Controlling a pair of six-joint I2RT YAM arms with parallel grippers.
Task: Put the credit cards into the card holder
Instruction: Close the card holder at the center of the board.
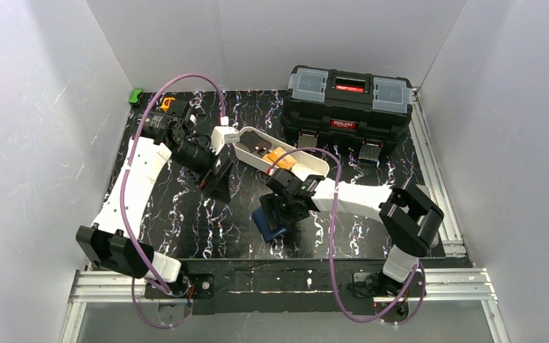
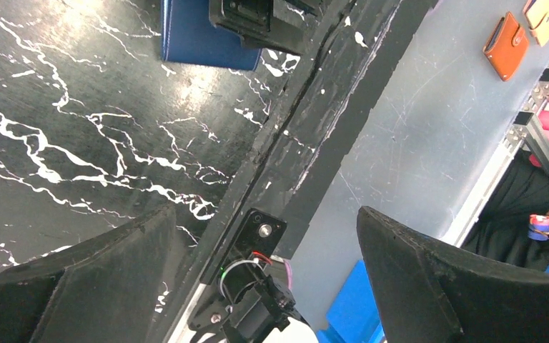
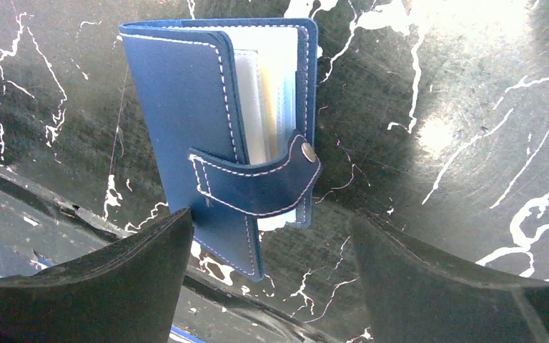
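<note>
Our left gripper (image 2: 266, 214) hangs over the table (image 2: 78, 143) on the left, jaws wide apart and empty. Further along, the credit cards (image 1: 277, 156) lie in the white tray (image 1: 314, 168), and the card holder (image 3: 218, 136) lies on the table just under our right gripper (image 3: 271, 229), whose jaws also stand apart around nothing. The strap seems to cross the opening, so we judge we should free it and spread the cover flat before fetching a card. We count one holder, one orange card, perhaps one dark card beside it, one tray and two grippers.
</note>
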